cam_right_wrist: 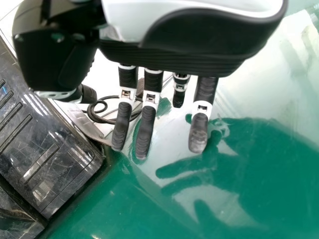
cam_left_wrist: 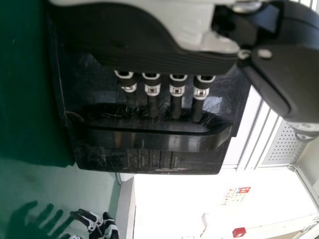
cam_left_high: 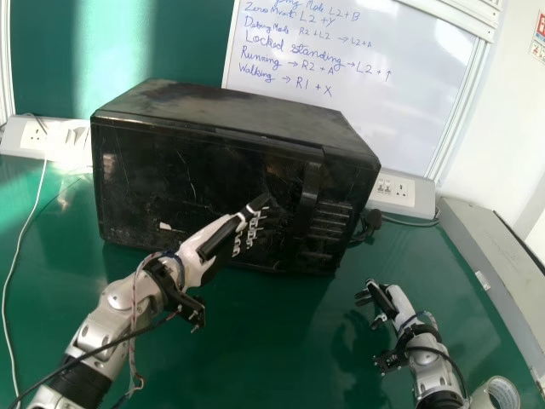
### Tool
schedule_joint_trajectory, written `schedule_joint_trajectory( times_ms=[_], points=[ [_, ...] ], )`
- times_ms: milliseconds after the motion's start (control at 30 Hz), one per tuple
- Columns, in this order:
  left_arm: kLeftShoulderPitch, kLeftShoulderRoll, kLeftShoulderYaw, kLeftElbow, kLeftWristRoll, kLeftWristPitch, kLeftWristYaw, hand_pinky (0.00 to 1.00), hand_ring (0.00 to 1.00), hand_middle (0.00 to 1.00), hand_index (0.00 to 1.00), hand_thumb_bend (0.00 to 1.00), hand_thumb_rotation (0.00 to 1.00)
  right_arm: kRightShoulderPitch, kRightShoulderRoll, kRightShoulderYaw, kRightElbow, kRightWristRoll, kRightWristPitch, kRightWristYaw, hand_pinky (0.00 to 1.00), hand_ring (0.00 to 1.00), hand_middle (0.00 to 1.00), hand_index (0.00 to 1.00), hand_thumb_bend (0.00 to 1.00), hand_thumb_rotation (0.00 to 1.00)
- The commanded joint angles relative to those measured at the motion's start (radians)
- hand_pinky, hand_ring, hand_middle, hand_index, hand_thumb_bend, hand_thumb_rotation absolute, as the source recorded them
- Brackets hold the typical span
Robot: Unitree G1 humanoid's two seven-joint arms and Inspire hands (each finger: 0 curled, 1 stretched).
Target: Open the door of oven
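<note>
Calls for the left robot hand [cam_left_high: 223, 234], open and empty — likely needs a small shift right to hook the upright handle [cam_left_high: 311, 183] just beside, on the oven [cam_left_high: 162, 179] on the tabletop [cam_left_high: 281, 358].

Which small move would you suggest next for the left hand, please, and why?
I would probably ease the left hand toward the handle and curl its fingers behind the bar. They point toward the recess beside it but are straight, not hooked round it, and the door looks shut, so pulling now would likely slip.
</note>
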Motion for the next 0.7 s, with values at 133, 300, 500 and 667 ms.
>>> schedule_joint_trajectory(
  times_ms=[133, 300, 500, 667],
  points=[
    [-0.031, -0.017, -0.023, 0.049, 0.023, -0.037, -0.006, 0.82, 0.99, 1.0, 1.0, 1.0, 0.88, 0.024, 0.016, 0.003, 0.019, -0.002, 0.023, 0.022, 0.34, 0.39, 0.49, 0.5, 0.49, 0.16],
    [-0.044, -0.028, -0.021, 0.078, 0.024, -0.066, -0.006, 0.83, 0.99, 1.0, 0.97, 1.0, 0.88, 0.024, 0.016, -0.002, 0.021, 0.003, 0.021, 0.025, 0.33, 0.38, 0.5, 0.5, 0.49, 0.16],
    [-0.06, -0.03, -0.018, 0.098, 0.019, -0.073, -0.016, 0.84, 1.0, 1.0, 0.96, 1.0, 0.88, 0.022, 0.015, -0.001, 0.02, 0.004, 0.024, 0.024, 0.33, 0.38, 0.48, 0.5, 0.49, 0.16],
    [-0.078, -0.035, -0.016, 0.138, 0.017, -0.09, -0.026, 0.83, 0.99, 1.0, 0.95, 1.0, 0.87, 0.019, 0.014, 0.002, 0.024, 0.001, 0.026, 0.022, 0.32, 0.38, 0.5, 0.5, 0.49, 0.16]
  ],
)
